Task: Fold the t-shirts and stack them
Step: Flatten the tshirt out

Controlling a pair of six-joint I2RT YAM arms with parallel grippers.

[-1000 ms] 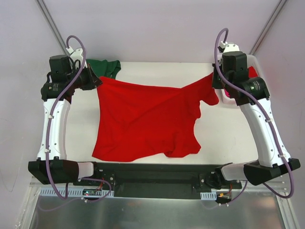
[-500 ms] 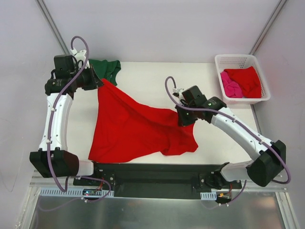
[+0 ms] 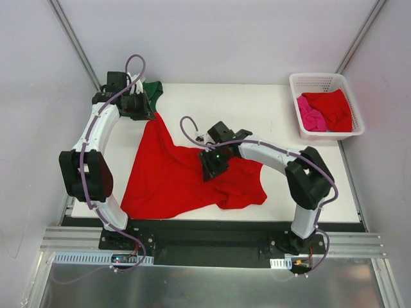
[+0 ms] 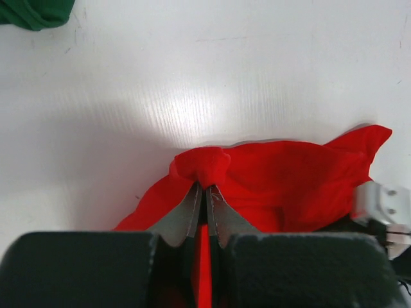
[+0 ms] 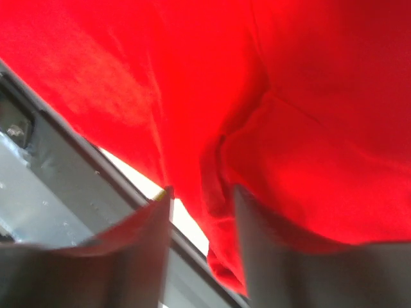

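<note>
A bright red t-shirt (image 3: 170, 183) lies bunched on the white table, drawn into a peak at its far left corner. My left gripper (image 3: 146, 114) is shut on that peak, and the left wrist view shows my left gripper (image 4: 207, 187) pinching a knob of the red t-shirt (image 4: 289, 179). Over the shirt's middle, my right gripper (image 3: 212, 168) is low. In the right wrist view my right gripper (image 5: 202, 205) is open, with a loose fold of the red t-shirt (image 5: 308, 96) below its fingers. A dark green t-shirt (image 3: 154, 90) lies at the back left, partly hidden by the left arm.
A white lattice basket (image 3: 292, 90) stands at the back right, holding another red shirt (image 3: 334, 106) and a pink one (image 3: 310, 119). The green t-shirt (image 4: 32, 13) shows in the left wrist view's top left corner. The black base rail (image 3: 205, 234) runs along the near edge.
The right arm swung from the back right to the table's middle, carrying its shirt corner, and its jaws parted. The left gripper shifted inward, still shut. The stretched shirt slackened into a bunch.
</note>
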